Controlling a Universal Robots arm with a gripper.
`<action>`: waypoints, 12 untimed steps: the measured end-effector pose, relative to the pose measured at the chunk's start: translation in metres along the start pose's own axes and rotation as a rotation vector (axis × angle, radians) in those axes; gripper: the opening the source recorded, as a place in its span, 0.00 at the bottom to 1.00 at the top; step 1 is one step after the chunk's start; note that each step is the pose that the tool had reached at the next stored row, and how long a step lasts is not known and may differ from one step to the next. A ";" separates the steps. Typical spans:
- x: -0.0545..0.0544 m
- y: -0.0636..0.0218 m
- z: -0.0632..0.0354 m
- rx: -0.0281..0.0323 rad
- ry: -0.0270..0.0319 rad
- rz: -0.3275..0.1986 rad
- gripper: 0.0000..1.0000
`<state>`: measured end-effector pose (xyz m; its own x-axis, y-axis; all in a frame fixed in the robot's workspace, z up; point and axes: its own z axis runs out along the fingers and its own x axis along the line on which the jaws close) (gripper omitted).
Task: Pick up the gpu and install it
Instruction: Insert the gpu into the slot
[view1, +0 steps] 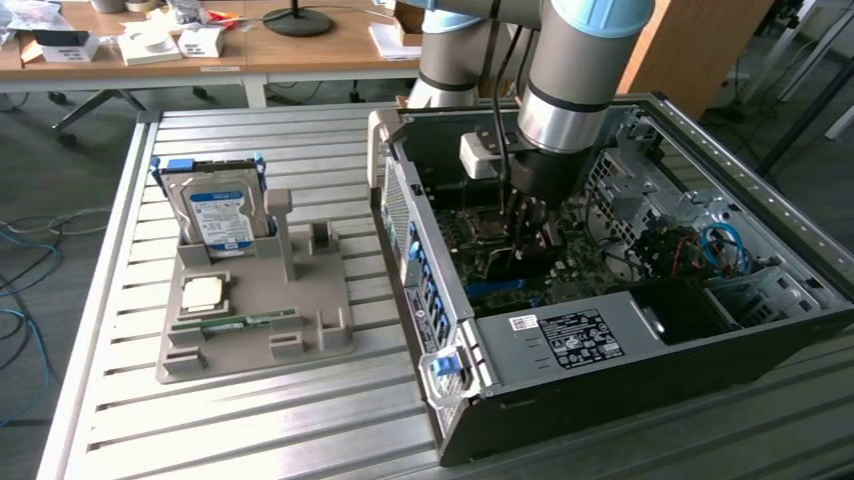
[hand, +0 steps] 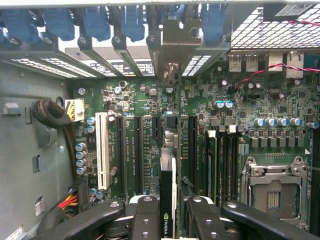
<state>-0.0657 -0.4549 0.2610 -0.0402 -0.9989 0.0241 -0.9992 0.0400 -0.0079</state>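
**Card gripped inside the open case**

Your slatted metal bench (view1: 240, 420) carries an open computer case (view1: 641, 350) and a grey holder (view1: 254, 340) with a hard drive (view1: 220, 215). Wooden desks (view1: 307, 50) stand behind, and cables (view1: 27, 250) lie on the floor. Inside the case, the hand (hand: 170, 212) is clamped on the gpu (hand: 166, 185), held edge-on over the motherboard (hand: 135, 130). You cannot tell whether the card's lower edge meets a slot, because the card itself covers that line

Soft, even room light brightens the ribbed aluminium table (view1: 267, 420). Inside the open black computer case (view1: 641, 395) it's dimmer, shadowed.
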 end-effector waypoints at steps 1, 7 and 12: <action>0.000 0.0000 0.0000 0.0000 0.0000 -0.001 0.26; 0.000 0.0008 0.0000 0.0000 0.0000 -0.002 0.26; 0.000 0.0008 0.0000 0.0000 0.0001 -0.002 0.26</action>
<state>-0.0665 -0.4547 0.2610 -0.0378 -0.9990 0.0242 -0.9993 0.0377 -0.0078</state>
